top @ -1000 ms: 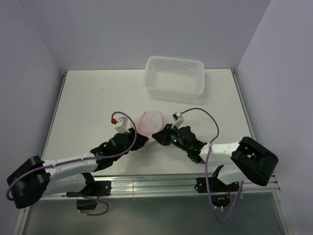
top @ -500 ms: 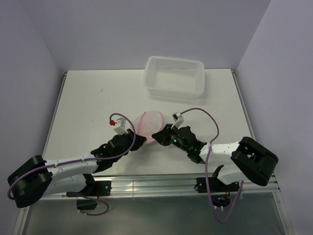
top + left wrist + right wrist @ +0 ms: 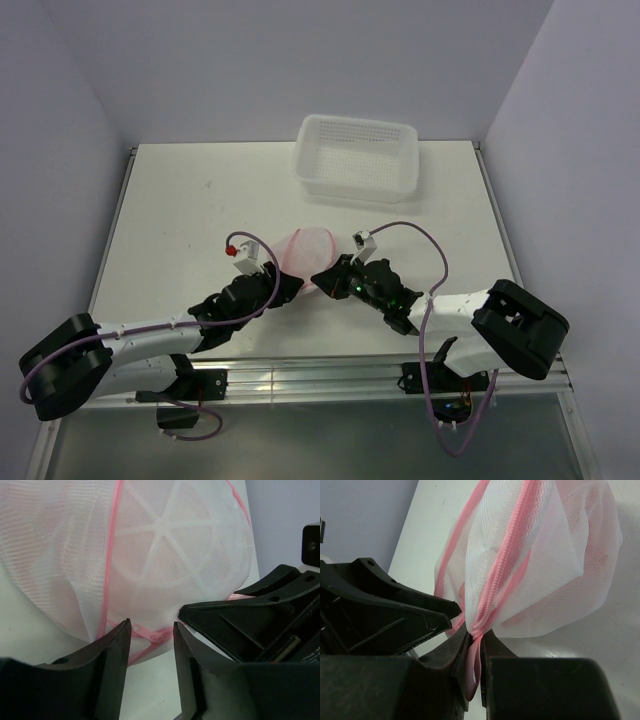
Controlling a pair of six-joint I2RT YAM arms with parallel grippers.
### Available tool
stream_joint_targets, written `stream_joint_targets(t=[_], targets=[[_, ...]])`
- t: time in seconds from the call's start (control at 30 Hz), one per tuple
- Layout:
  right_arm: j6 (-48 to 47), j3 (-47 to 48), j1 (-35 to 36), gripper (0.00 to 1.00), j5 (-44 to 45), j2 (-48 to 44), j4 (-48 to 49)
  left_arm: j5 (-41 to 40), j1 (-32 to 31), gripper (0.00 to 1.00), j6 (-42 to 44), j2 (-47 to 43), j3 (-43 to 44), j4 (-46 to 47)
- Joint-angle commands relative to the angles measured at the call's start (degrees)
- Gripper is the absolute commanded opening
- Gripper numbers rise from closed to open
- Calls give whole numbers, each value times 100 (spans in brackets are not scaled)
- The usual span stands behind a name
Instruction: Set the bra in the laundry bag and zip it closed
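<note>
Left wrist view: the laundry bag point(image 3: 165, 555) stands on edge on the bench point(image 3: 180, 210), near its front edge and between the two arms. Pinkish fabric shows through the mesh. I take it to be the bra point(image 3: 145, 565), already inside.

The zipper rim point(image 3: 505, 555) runs down the seam to the right hand point(image 3: 472, 642), which is clamped on a pink fold of that rim at the bag's low end. Judged purpose: an anchor, so the seam keeps taut while the slider is drawn.

The left hand point(image 3: 150, 640) has a narrow gap between its fingers and straddles the zipper pull point(image 3: 145, 631) without pinching it (contact uncertain from this angle). Judged step: about to take the pull. How far the zip is closed cannot be told.

The white basket point(image 3: 357, 158) sits well apart at the far side, not involved.

Versus one second ago, top view: bag and right arm are unmoved. The left wrist has not shifted either; only the left fingers have opened slightly.
</note>
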Motion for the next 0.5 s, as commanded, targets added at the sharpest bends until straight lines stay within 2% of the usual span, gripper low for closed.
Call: stream_joint_targets(t=[0.0,0.17,0.33,0.47], targets=[[-58,-40,75,0,52,-17,266,79,-12,47,95,-129,-23,301],[-50,-40,75,0,52,27,284,150,-12,42,209,-200,12,169],[-58,-57,75,0,52,-9,275,325,-12,38,613,186,478,-59],[-76,-66,75,0,69,-96,214,290,-12,33,535,345,680,-481]])
